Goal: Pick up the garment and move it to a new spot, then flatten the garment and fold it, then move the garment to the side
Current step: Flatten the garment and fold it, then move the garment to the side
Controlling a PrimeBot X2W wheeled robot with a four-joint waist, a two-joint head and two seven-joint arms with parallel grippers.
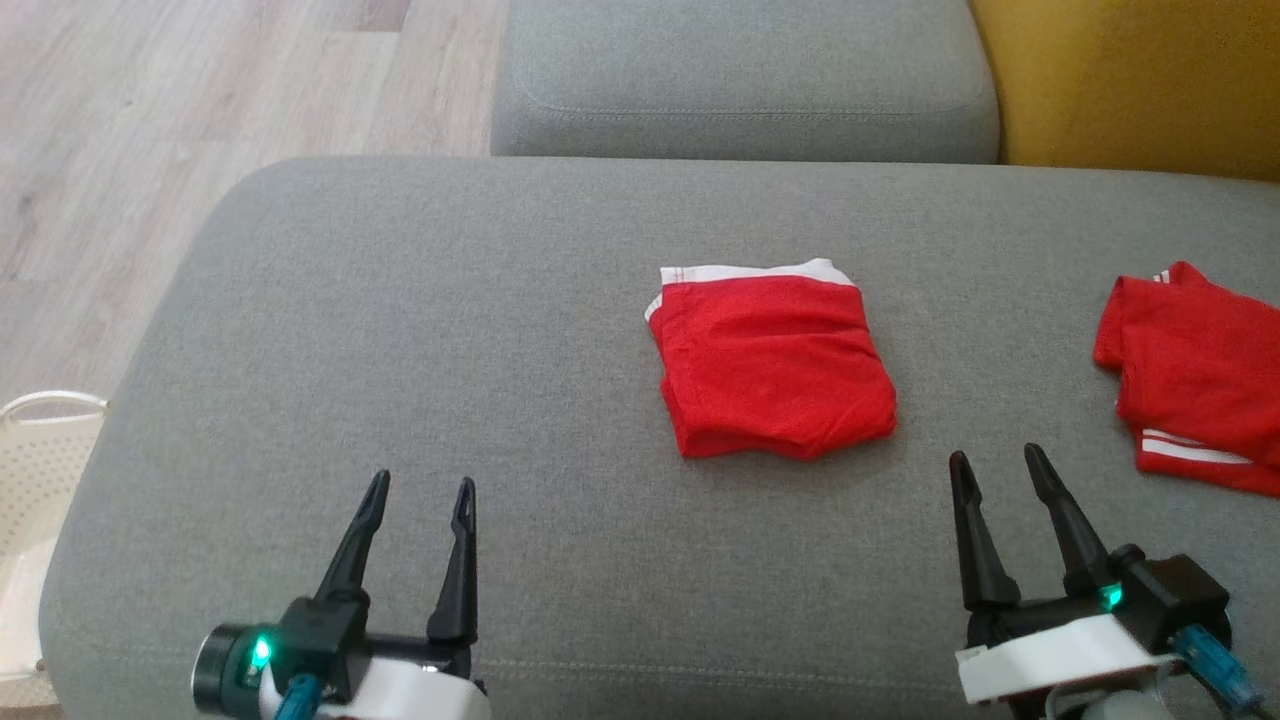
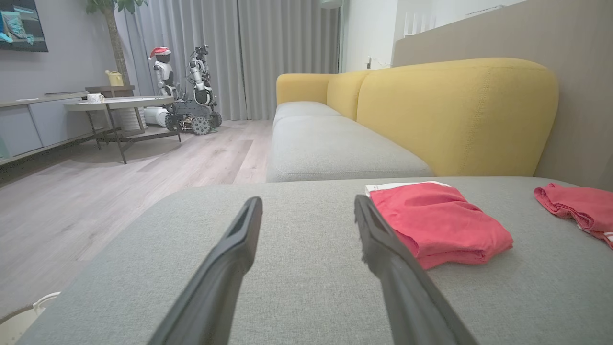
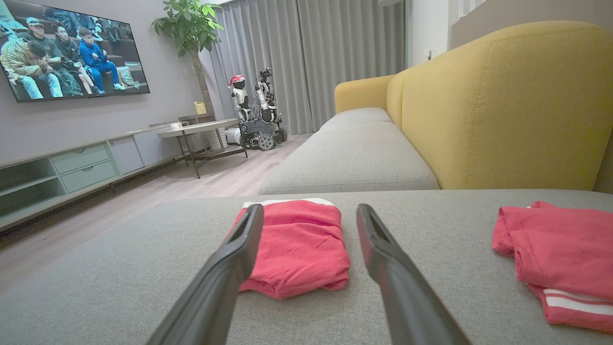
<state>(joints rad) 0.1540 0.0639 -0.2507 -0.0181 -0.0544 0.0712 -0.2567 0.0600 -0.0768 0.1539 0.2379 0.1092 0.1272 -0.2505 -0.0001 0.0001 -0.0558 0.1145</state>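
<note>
On grey woven cushion (image 1: 400,350): red garment (image 1: 775,365) folded squarish, prob. knit.

The head camera looked steeply down on the grey cushion (image 1: 400,400). Both wrist cameras sat low near its front edge, facing the grey curtains, sharing the folded red garment (image 3: 297,249).
</note>
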